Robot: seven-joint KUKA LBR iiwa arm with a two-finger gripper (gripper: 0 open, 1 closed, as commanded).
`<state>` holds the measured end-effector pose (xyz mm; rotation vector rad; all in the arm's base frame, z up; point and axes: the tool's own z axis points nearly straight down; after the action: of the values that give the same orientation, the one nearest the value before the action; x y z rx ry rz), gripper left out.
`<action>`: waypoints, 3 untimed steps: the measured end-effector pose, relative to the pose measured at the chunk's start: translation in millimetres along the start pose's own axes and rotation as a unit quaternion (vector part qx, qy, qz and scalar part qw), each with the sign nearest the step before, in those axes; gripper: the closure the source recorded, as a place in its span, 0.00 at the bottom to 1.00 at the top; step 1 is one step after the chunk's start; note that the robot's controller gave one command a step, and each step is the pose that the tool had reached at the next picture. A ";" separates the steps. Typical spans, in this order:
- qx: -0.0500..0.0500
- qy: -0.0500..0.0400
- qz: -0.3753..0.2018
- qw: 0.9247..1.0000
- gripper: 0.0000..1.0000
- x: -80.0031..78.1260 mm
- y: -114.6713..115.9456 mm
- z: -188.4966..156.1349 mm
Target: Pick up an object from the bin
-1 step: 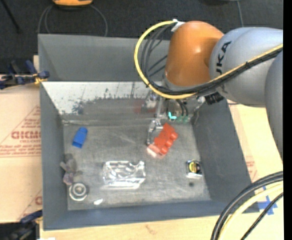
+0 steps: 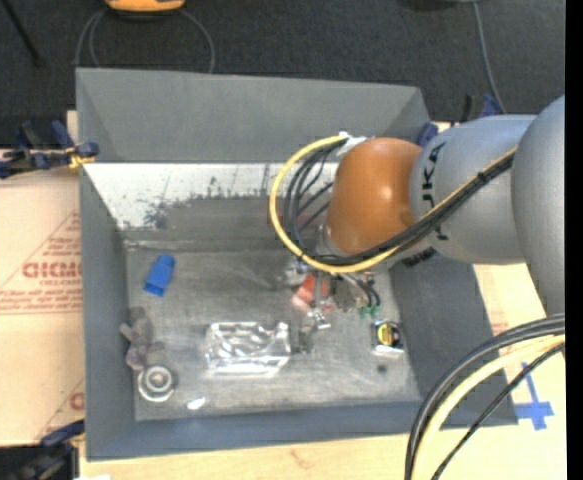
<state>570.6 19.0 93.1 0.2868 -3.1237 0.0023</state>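
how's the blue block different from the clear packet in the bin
The blue block is small, solid and matte; the clear packet is larger, flat, crinkled and shiny. The block lies far left, apart from the hand; the packet lies in the middle, right beside it. Both rest loose on the bin floor.

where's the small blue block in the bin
In the camera view, the blue block lies left on the bin floor, toward the back, apart from the clear plastic pack.
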 end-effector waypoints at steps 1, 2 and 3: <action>-0.002 -0.002 0.041 0.999 0.00 27.8 72.0 9.9; -0.001 -0.003 0.043 0.999 1.00 27.1 69.2 10.1; -0.002 -0.003 0.043 0.999 0.00 26.9 69.4 10.0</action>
<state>531.5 82.3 83.1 0.1516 -3.1396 -0.0031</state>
